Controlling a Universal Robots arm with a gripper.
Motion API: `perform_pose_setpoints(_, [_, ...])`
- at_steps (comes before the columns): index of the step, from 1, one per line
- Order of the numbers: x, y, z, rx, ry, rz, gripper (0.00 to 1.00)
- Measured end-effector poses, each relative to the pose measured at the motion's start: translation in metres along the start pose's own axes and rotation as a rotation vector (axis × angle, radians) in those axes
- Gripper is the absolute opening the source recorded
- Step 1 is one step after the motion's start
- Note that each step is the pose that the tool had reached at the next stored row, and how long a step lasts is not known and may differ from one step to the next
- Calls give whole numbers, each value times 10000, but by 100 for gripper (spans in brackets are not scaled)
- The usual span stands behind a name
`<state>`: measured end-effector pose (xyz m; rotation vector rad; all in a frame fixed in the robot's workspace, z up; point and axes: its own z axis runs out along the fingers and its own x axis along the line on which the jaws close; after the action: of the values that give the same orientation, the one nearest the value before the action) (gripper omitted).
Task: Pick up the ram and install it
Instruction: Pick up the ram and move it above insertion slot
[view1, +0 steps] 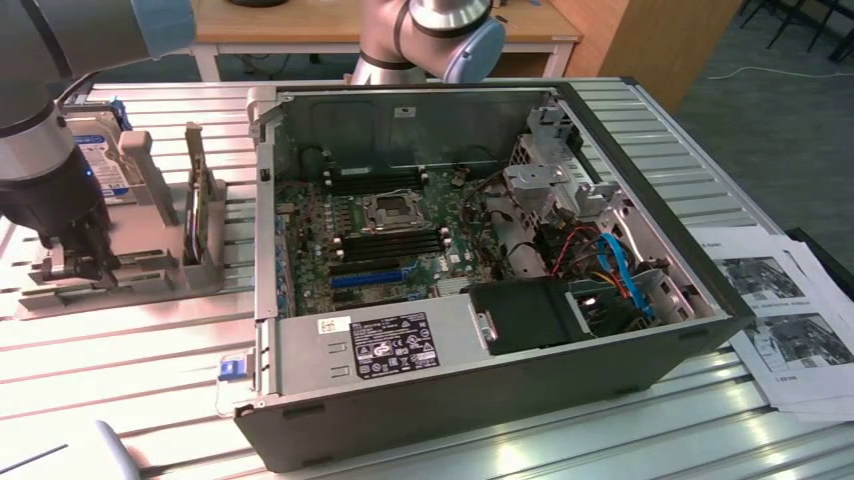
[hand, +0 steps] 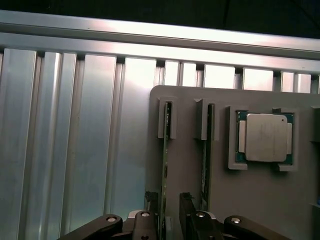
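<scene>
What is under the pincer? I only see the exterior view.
Observer: A ram stick, standing on edge in a grey holder.
Operator: Is the pincer squeezing it?
Observer: No. The pincer is open, with one finger on each side of the stick.
Operator: Is anything else in that holder?
Observer: Yes, a square processor chip lies flat in its own pocket.
</scene>
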<state>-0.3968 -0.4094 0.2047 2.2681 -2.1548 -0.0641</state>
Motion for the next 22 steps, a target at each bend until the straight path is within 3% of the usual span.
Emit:
perform_pose_setpoints(3, [4,-48,-2,0,0,-1,31])
perform_pose_setpoints(17, [5,-52,26,-1,0,0,31])
perform_pose_setpoints(20, [5,-52,27,-1,0,-1,30])
perform_pose_setpoints(21, [5,-52,27,-1,0,0,23])
perform_pose_setpoints(22, [5,-52,27,-1,0,0,23])
